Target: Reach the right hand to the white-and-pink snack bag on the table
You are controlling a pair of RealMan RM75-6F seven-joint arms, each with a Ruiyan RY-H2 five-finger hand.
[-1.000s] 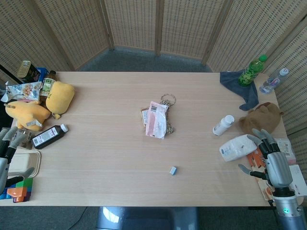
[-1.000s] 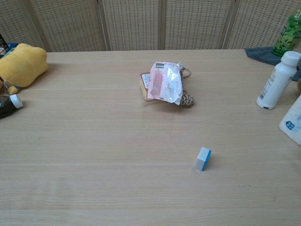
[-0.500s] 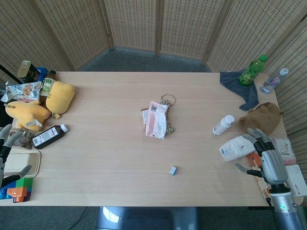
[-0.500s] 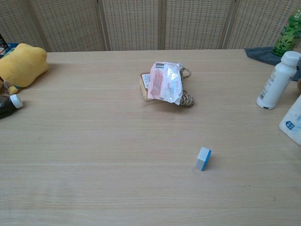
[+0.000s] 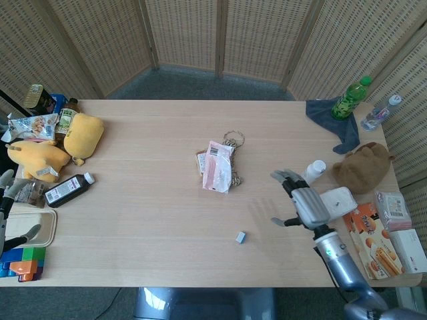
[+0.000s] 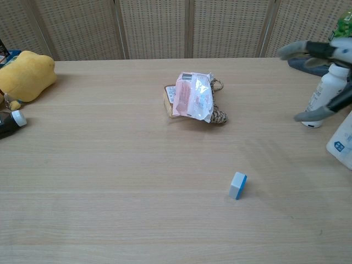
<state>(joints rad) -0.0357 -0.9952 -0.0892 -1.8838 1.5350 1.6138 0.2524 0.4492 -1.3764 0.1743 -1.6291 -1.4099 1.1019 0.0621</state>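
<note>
Now right hand point(image 5: 301, 199) hovers fingers-spread, right of snack bag point(image 5: 217, 166).

A pale wooden table point(image 5: 153, 207) carries a snack bag point(image 5: 218, 167) at its middle, lying over a braided rope-like item. Toward the near edge from the bag sits a small blue block point(image 5: 240, 237). Far left of the bag lie yellow plush toys point(image 5: 83, 135) and a dark bottle point(image 5: 68, 189); right of it stands a white bottle point(image 5: 313, 171).

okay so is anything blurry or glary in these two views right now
Head view: sharp overall; the right hand casts a soft shadow on the table. Chest view: the right hand is smeared at the frame's edge; glare glints on the white-and-pink snack bag.
</note>
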